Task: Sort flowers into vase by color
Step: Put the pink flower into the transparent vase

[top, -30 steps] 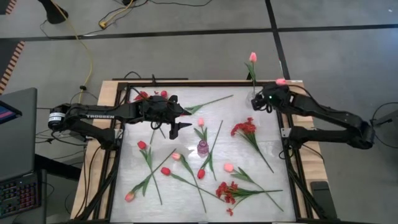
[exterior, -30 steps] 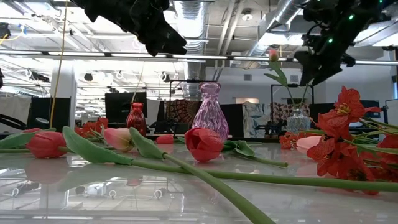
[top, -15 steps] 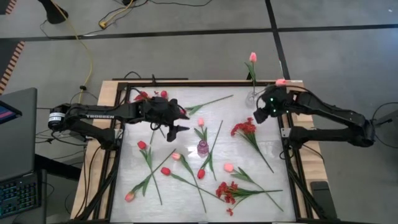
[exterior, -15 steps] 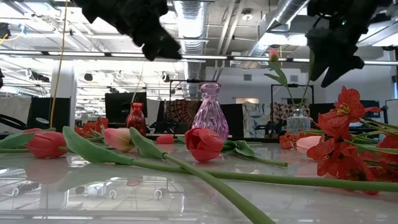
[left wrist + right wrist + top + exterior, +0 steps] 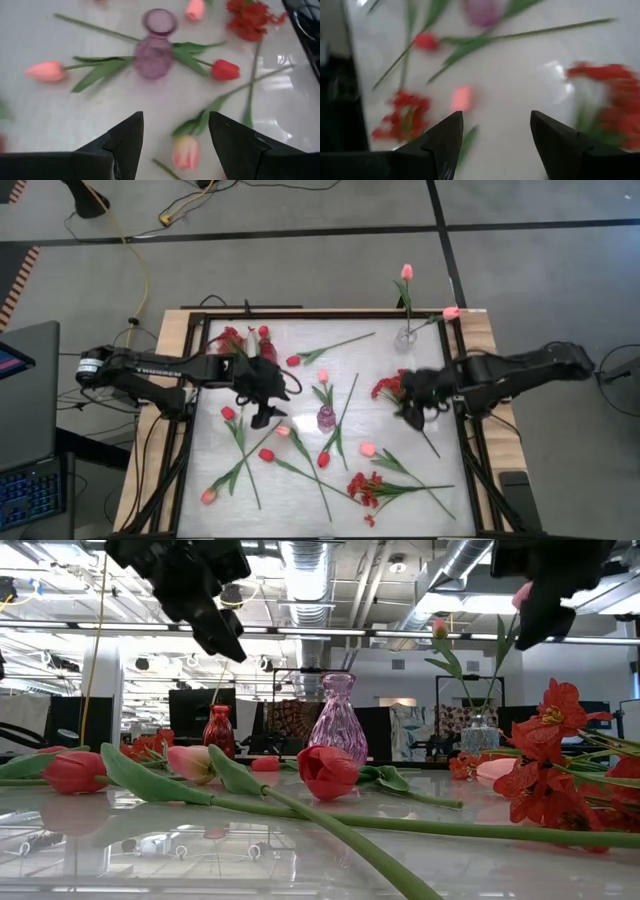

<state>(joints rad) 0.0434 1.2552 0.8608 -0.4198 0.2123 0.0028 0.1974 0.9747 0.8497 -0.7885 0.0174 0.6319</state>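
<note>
Both grippers were partly open and empty, the left gripper [image 5: 266,416] above the loose tulips [image 5: 266,454] left of the purple vase [image 5: 326,418], the right gripper [image 5: 410,416] over a red blossom bunch [image 5: 392,386] on the white table [image 5: 300,500].

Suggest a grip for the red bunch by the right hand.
Red bunch: take the bare stem just below the head, from straight above, with the open right hand closing across it. It lies flat with the stem running diagonally; the head looks bulky and loose.
</note>
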